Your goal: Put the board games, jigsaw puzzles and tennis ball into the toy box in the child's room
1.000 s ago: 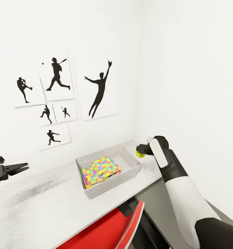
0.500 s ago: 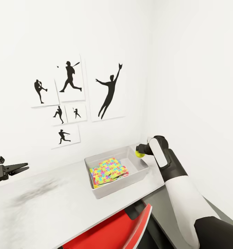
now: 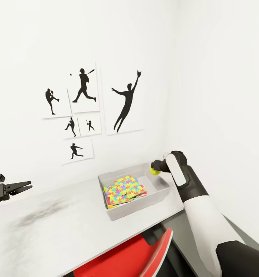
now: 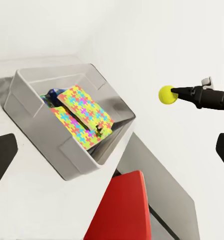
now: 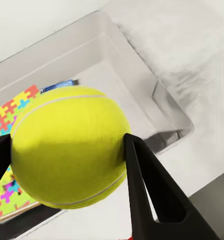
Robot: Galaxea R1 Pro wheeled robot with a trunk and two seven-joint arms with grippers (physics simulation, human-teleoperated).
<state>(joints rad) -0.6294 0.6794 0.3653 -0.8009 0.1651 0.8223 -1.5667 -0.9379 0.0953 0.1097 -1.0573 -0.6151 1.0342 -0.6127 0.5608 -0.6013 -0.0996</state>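
1. Everything in the head view has slid rightward, so the camera turned; the right gripper point(image 3: 157, 168) moved with it, clamped on the tennis ball point(image 3: 155, 171) above the toy box's point(image 3: 122, 212) far corner.
2. Right wrist view alone shows its fingers point(image 5: 146, 190) pressed against the ball, tray below.
3. Left gripper point(image 3: 24, 187) hangs over the worktop point(image 3: 64, 234), wide open.
4. Jigsaw puzzles point(image 3: 123, 189) lie in the box; left wrist view reveals a blue edge point(image 4: 53, 94) beneath them.

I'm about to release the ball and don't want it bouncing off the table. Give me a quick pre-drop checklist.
1. Right gripper shut on the tennis ball: ok.
2. Ball over the toy box, not its rim: cannot tell; it hangs near the far corner.
3. Free floor inside the box beside the jigsaw puzzles: ok.
4. Left gripper away from the box: ok.
5. Box fully on the table: ok.
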